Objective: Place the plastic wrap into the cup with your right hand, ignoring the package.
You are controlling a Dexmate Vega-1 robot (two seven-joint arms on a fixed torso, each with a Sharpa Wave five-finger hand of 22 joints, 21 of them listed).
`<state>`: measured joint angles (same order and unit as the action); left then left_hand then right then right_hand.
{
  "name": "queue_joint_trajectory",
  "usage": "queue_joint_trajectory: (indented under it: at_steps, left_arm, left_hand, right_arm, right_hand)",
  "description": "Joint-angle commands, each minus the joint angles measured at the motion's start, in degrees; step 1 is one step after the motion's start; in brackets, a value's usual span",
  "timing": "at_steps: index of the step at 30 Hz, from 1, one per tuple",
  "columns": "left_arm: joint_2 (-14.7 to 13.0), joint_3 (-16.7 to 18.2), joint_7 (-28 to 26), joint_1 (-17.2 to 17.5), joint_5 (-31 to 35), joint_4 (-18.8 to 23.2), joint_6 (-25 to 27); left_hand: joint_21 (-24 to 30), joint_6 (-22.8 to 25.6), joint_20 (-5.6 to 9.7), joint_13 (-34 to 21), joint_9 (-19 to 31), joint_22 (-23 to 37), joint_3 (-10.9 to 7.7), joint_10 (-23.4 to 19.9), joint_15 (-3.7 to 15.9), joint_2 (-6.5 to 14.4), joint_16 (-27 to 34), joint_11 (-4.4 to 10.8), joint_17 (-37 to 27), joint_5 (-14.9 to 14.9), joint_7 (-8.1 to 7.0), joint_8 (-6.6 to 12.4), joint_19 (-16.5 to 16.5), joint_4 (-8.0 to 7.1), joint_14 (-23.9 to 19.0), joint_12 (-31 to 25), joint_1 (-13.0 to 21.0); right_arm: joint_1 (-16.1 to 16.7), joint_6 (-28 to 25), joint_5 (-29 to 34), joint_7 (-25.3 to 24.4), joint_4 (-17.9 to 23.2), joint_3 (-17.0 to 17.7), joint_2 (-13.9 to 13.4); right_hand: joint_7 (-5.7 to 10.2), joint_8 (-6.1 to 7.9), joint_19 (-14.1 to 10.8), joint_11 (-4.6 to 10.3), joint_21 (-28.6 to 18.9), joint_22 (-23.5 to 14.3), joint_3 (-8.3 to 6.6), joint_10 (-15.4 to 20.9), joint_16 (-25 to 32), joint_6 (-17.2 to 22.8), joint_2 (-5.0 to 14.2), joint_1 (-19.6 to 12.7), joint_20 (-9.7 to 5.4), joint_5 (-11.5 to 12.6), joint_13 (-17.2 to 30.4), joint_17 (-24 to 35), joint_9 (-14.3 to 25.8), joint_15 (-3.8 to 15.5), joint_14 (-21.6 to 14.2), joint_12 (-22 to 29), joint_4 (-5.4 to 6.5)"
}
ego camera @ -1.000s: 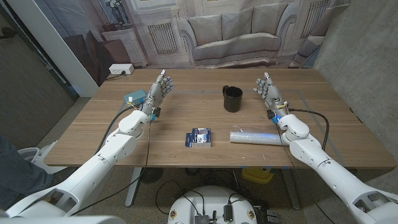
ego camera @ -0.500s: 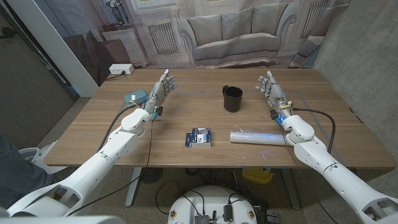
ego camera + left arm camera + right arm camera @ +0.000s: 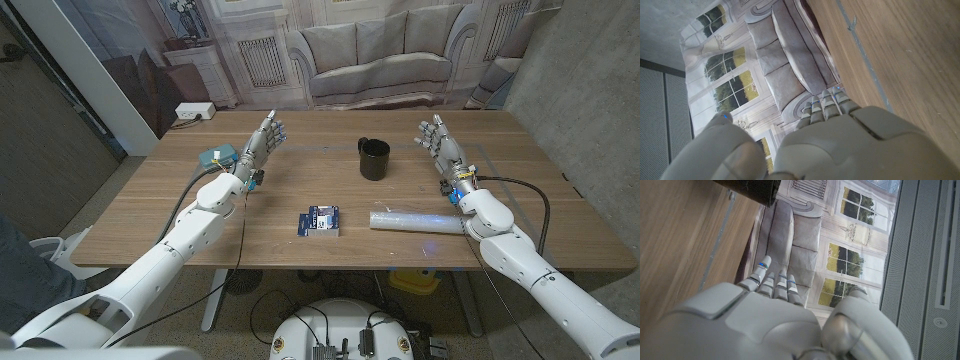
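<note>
Plastic wrap (image 3: 415, 219): long pale roll, shiny translucent film with a bluish glint, lying on its side on the bench (image 3: 300, 190) near the front edge, just inside the right forearm. Untouched.

Cup (image 3: 374, 159): dark, upright, handle to one side, mouth open upward, standing farther back than the roll and apart from it.

Package (image 3: 321, 221): small flat blue-and-white box, beside the roll's inner end; to be ignored.

Right hand (image 3: 441, 146): raised beyond the roll, fingers extended and apart, holding nothing.

Left hand (image 3: 261, 143): raised on the far side, fingers extended, empty, next to a small teal object (image 3: 217, 156).

Risks, as judged: the round, slick roll may spin away or slip from a grasp. Being much longer than the cup's mouth, it must enter end-first; a tilted entry could tip the cup.
</note>
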<state>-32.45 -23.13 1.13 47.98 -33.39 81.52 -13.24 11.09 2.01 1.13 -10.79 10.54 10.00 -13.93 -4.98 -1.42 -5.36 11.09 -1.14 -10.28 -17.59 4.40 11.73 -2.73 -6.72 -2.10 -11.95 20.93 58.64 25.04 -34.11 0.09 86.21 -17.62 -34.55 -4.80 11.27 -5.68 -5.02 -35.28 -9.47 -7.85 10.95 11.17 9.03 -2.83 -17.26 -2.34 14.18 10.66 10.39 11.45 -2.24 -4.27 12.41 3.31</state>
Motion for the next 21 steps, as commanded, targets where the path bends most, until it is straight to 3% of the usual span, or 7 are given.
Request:
queue_joint_trajectory:
  at_steps: [1, 21]
  left_arm:
    - [-0.6, 0.2, -0.4, 0.6, 0.2, 1.4, 0.2]
    - [-1.0, 0.2, -0.5, 1.0, 0.4, 2.5, 0.2]
  left_hand:
    - [0.4, 0.5, 0.03, -0.2, 0.1, 0.2, -0.06, -0.7, -0.04, 0.3, 0.1, 0.19, -0.2, -0.3, 0.12, 0.11, -0.6, 0.31, -0.7, -0.3, 0.4]
    - [0.4, 0.7, 0.06, -0.2, 0.2, 0.2, -0.07, -0.9, -0.03, 0.8, 0.0, 0.39, -0.2, -0.3, 0.14, 0.06, -0.7, 0.48, -0.9, -0.2, 0.9]
  right_arm:
    - [3.0, 1.9, 0.8, -0.7, 3.2, 1.3, -1.2]
    - [7.0, 3.4, 2.2, -1.9, 6.9, 3.0, -2.5]
  right_hand:
    - [-0.2, 0.36, -0.6, 0.14, 0.4, -0.2, -0.24, 0.8, 0.4, 0.6, 0.25, -0.2, -1.49, 0.3, 0.1, 0.1, -0.1, -0.04, -0.6, 0.4, -0.45]
    - [-0.12, 0.38, -1.3, 0.21, 1.0, -0.3, -0.17, 1.2, 0.6, 1.0, 0.43, -0.5, -1.35, 0.1, 0.1, 0.2, -0.2, 0.17, -1.5, 0.5, -0.63]
